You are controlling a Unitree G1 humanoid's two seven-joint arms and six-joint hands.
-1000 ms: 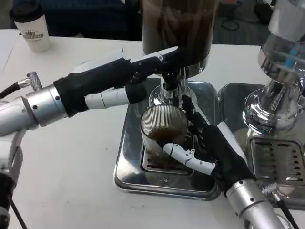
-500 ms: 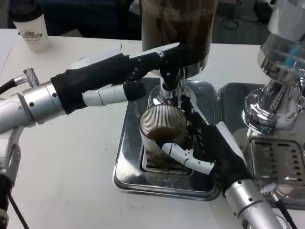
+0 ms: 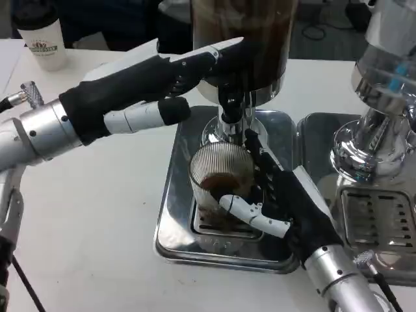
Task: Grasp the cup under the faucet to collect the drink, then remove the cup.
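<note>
Open white table (image 3: pixel 97 214) is found left of the steel tray (image 3: pixel 170 227). The way above the ribbed cup (image 3: pixel 220 179) is blocked by the faucet (image 3: pixel 232 110); a second dispenser (image 3: pixel 377 117) crowds the right side.

A white table (image 3: pixel 97 247) spreads across the scene under even light that glints off the metal on it. Past the table's far edge lies a dark blue surface (image 3: pixel 117 26), with black cables (image 3: pixel 318 29) trailing over grey floor near the far right corner
</note>
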